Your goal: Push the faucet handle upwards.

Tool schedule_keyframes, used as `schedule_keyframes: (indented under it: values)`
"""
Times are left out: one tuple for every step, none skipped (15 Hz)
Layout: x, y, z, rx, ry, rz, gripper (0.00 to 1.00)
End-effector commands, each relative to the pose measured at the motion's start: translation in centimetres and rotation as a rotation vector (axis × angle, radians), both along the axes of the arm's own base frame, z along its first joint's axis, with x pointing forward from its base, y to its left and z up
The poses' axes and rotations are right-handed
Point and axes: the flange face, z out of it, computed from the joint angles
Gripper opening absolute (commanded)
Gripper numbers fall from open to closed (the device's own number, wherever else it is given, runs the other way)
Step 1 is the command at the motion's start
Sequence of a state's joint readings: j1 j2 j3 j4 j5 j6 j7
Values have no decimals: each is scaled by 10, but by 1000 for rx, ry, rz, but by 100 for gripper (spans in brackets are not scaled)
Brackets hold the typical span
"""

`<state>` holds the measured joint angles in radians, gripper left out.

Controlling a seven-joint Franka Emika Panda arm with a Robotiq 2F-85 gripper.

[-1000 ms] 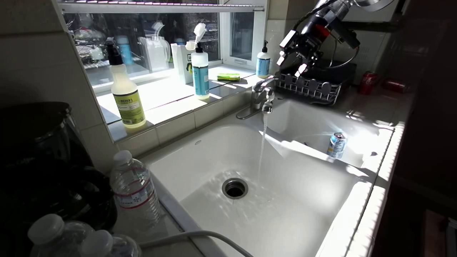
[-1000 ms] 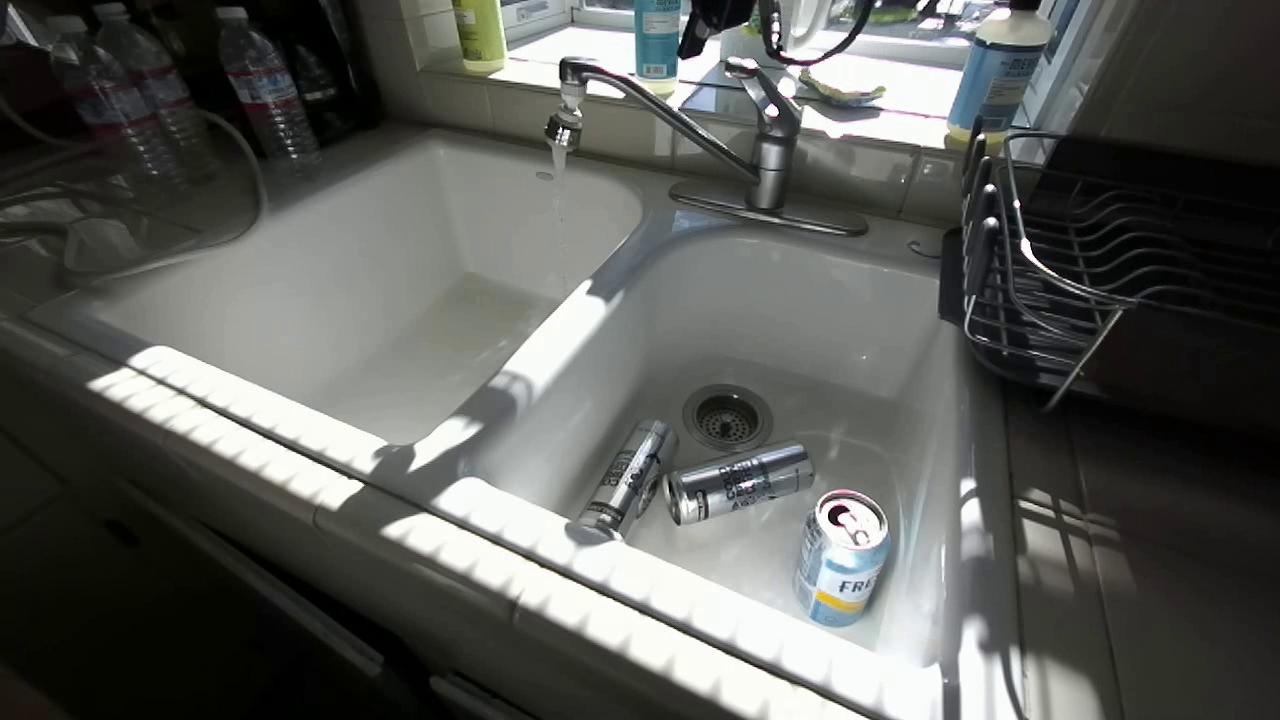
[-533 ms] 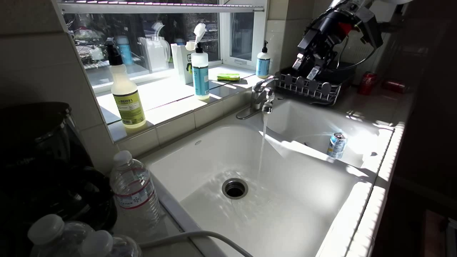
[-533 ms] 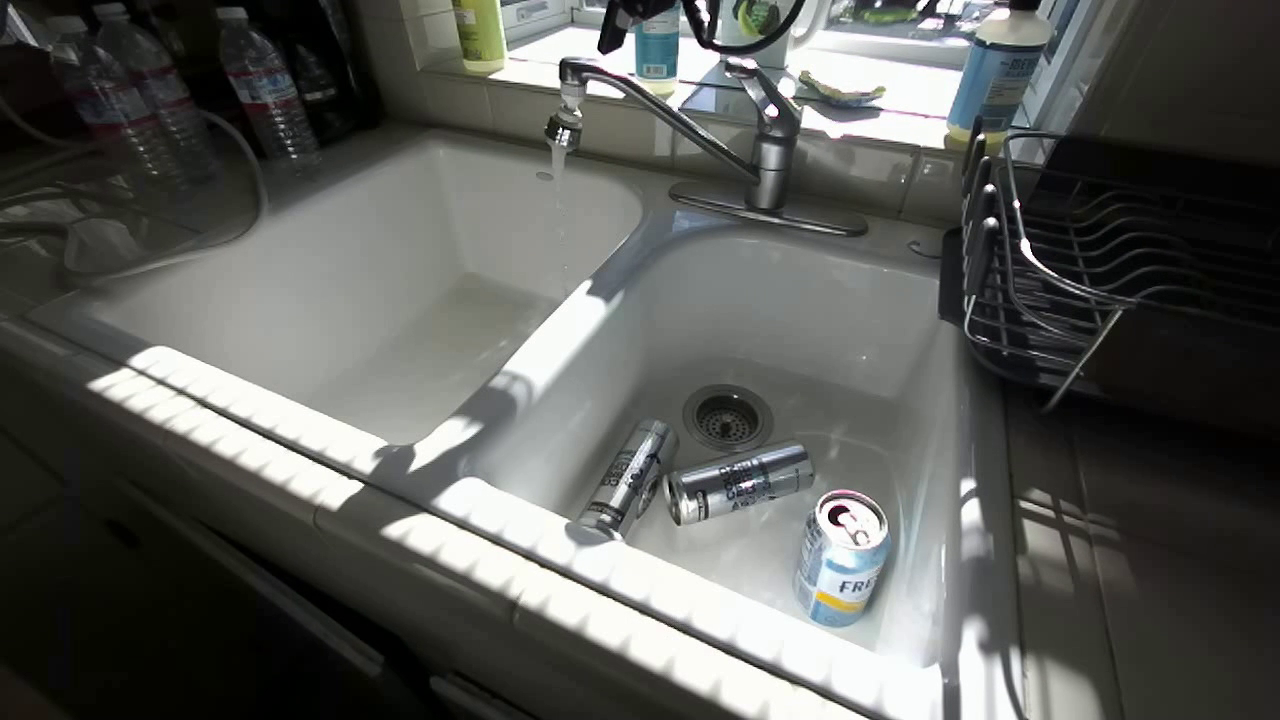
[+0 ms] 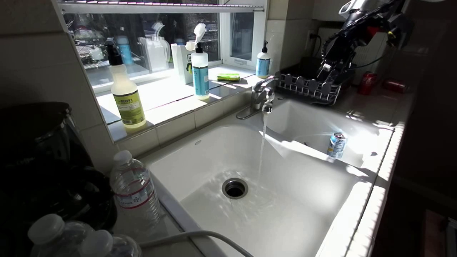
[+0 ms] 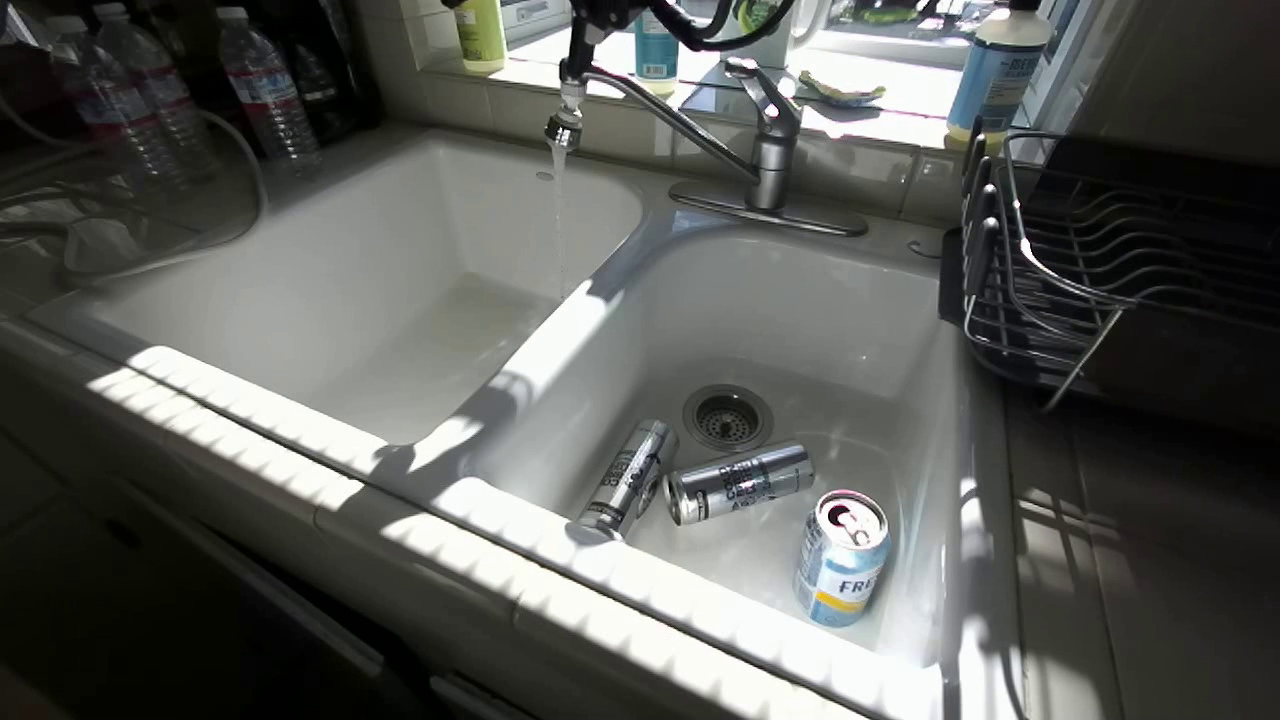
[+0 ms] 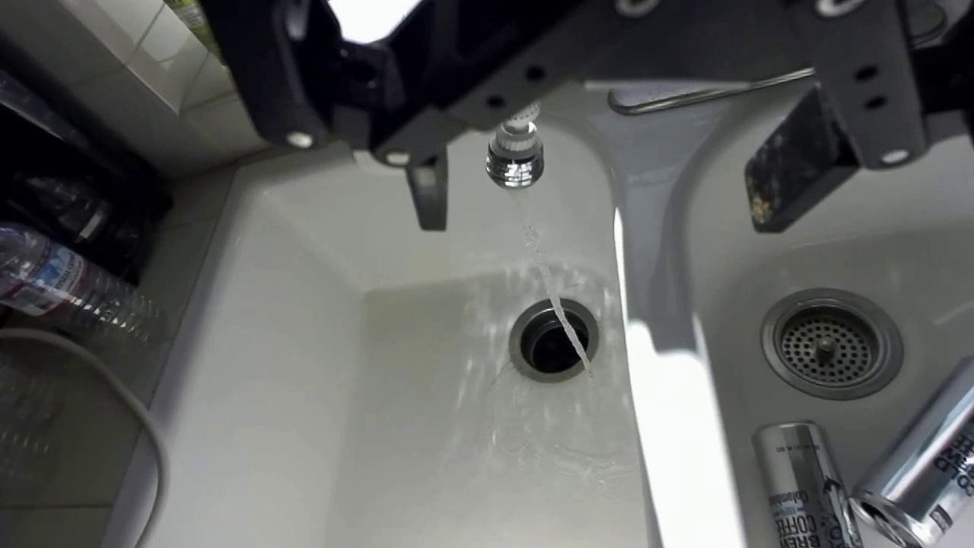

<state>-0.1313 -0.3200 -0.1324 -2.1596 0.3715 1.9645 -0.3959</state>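
Chrome handle (image 6: 766, 96) tilted up, water (image 5: 263, 139) running — push likely done; claw (image 7: 601, 217) spread, holding nothing — next, probably back clear.

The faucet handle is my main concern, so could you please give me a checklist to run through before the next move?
1. Gripper open: ok, jaws apart, holding nothing.
2. Gripper apart from the faucet handle: ok, a gap shows in both exterior views.
3. Wrist view shows the faucet handle: not ok, it cannot be made out there.
4. Upward travel left in the faucet handle: cannot tell.
5. Water stream falling into the white sink basin: ok.
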Motion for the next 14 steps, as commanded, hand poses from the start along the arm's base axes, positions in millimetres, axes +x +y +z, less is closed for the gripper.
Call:
schedule_keyframes:
  values:
    - [-22, 5, -6, -42, -38, 37, 100]
    - [-24, 5, -6, -44, -44, 41, 100]
    - [-26, 6, -6, -46, -50, 46, 100]
    - [-27, 6, -8, -56, -58, 46, 100]
    - [-15, 4, -2, -27, -35, 33, 100]
    - [-16, 4, -3, -27, -38, 33, 100]
    - [-16, 3, -2, -27, -39, 33, 100]
    - [-15, 3, -2, -26, -40, 33, 100]
    - [-15, 3, -2, -25, -40, 33, 100]
    - [-15, 3, -2, -25, -40, 33, 100]
    - [-15, 3, -2, -25, -39, 33, 100]
    - [-15, 3, -2, -25, -40, 33, 100]
    - [-15, 3, -2, -24, -39, 33, 100]
    - [-15, 3, -2, -24, -39, 33, 100]
